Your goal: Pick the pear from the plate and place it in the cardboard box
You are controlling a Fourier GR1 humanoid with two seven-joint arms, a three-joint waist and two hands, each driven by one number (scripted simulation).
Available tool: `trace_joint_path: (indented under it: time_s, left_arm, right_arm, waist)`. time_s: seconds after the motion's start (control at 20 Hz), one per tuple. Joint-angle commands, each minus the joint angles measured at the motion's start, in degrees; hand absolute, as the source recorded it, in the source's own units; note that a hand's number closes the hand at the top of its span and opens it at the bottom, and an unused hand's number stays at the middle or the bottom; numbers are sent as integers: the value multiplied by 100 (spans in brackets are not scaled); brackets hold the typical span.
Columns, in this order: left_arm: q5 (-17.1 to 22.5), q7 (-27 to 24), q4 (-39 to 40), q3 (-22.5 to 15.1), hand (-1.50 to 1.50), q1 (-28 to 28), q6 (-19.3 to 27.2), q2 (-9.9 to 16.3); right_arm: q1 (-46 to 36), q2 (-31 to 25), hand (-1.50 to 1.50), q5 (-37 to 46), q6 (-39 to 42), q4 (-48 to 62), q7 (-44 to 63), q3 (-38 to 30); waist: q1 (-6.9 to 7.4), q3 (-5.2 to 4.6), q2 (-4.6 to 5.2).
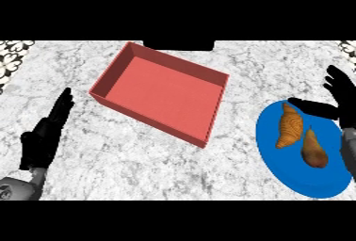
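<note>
The right hand (341,92) is positioned at the far right edge of the blue plate (278,160), fingers straight and spread, thumb extended over the plate rim, nothing held. The pear (313,149) is located on the plate just beside a croissant (289,125). The left hand (47,132) is held open, fingers straight and together, above the table (139,164), left of the red box (163,92).

Inventory, by kind:
- boxes: one, red cardboard box (163,92), open-topped, upper centre of frame
- plates: one, blue plate (278,160), lower right
- pears: one, brown pear (313,149), on the plate
- croissants: one, croissant (289,125), on the plate, left of the pear
- hands: two, left hand (43,136) at left edge, right hand (341,92) at right edge
</note>
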Motion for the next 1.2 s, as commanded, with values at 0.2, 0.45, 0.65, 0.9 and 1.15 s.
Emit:
trace_joint_path:
  time_s: [0.2,0.45,0.65,0.9,1.15]
  left_arm:
    - [-480,411,-225,-170,0,392,317,-233]
    - [-430,308,-280,-153,0,527,245,-242]
    - [-470,505,-387,-115,0,385,291,-212]
    - [-539,532,-76,-102,0,185,292,-369]
    - [-601,382,-14,15,0,412,159,-428]
  right_arm:
    - [-289,-846,-150,257,1034,964,49,-70]
    - [-491,-1875,-150,696,2517,871,758,650]
    - [-753,-2161,-150,671,3971,710,1474,1238]
    - [-1278,-2250,-150,384,5696,856,2144,1630]
    - [-1644,-1535,-150,164,5976,842,3281,1658]
  waist:
    - [-79,16,-73]
    - [-37,5,-76]
    - [3,1,-87]
    - [-22,1,-60]
    - [-92,8,-81]
